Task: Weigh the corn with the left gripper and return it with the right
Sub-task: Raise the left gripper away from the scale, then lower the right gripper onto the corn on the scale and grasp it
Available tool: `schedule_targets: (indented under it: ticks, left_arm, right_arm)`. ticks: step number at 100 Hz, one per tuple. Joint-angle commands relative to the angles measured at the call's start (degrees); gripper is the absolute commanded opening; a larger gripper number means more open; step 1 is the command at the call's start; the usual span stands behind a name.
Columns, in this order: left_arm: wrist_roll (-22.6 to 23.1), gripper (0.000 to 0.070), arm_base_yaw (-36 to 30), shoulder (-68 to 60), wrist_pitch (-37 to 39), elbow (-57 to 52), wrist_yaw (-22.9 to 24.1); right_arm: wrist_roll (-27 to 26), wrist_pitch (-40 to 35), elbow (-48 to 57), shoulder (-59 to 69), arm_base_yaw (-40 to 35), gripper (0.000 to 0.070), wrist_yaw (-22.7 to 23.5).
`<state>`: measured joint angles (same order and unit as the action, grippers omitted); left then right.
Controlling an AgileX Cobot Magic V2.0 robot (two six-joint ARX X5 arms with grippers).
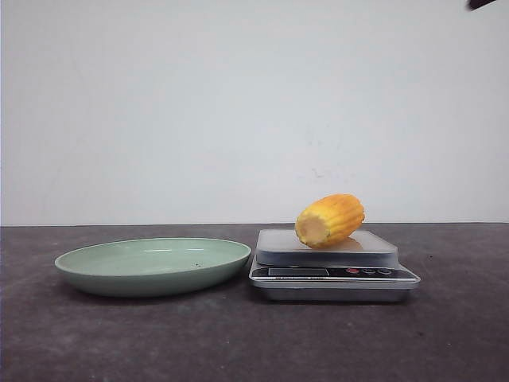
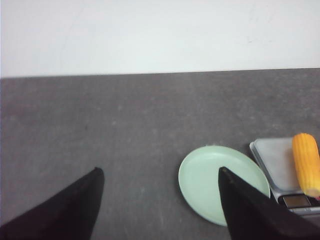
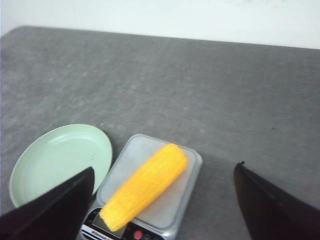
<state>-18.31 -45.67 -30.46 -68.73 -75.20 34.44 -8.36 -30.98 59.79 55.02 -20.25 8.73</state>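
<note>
Corn (image 1: pixel 330 220) lies on scale (image 1: pixel 334 274), beside plate (image 1: pixel 151 267); weighing step looks done. Left gripper (image 2: pixel 159 205) wide, empty. Right gripper (image 3: pixel 165 200) wide above corn; next, descend and grasp.

A stubby yellow corn cob piece (image 1: pixel 330 220) lies on the platform of a silver digital kitchen scale (image 1: pixel 334 270), which sits just right of a shallow pale-green ceramic plate (image 1: pixel 153 266) on the dark grey table (image 1: pixel 238 342).

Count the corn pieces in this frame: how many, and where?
1. The corn lies on its side on the scale platform, right of the empty green plate. Neither gripper holds anything, and nothing in view could hide another piece.
</note>
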Motion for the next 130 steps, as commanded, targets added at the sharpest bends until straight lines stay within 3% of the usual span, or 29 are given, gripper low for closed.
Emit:
schedule_targets:
  ticks: [1,23,56,102,107,130]
  left_arm:
    - [-2.6,0.0435,-0.52,0.9,-0.55,-0.33,0.37]
    - [-3.89,0.0435,-0.52,3.37,-2.93,-0.04,0.35]
    - [-3.82,0.0435,-0.52,3.54,-3.69,0.26,0.28]
    - [-3.69,0.0435,-0.52,3.54,-3.69,2.56,0.11]
    - [-3.69,0.0435,-0.52,3.54,-3.72,2.84,0.11]
    - [-3.69,0.0435,-0.52,3.56,-3.76,2.97,0.11]
  right_arm:
    - [-1.14,1.33,1.07,3.41,-1.57,0.0552,-0.46]
    - [-3.76,4.9,1.07,15.34,-6.21,0.0606,-4.59]
    - [-9.33,8.76,1.07,30.58,-7.06,0.0606,-4.7]
    - [-14.25,11.91,1.07,38.16,-9.16,0.06,-4.52]
    - [-14.51,11.87,1.07,38.88,-9.31,0.0564,-4.52]
    - [-15.5,12.72,1.07,39.58,-10.88,0.0234,-7.5]
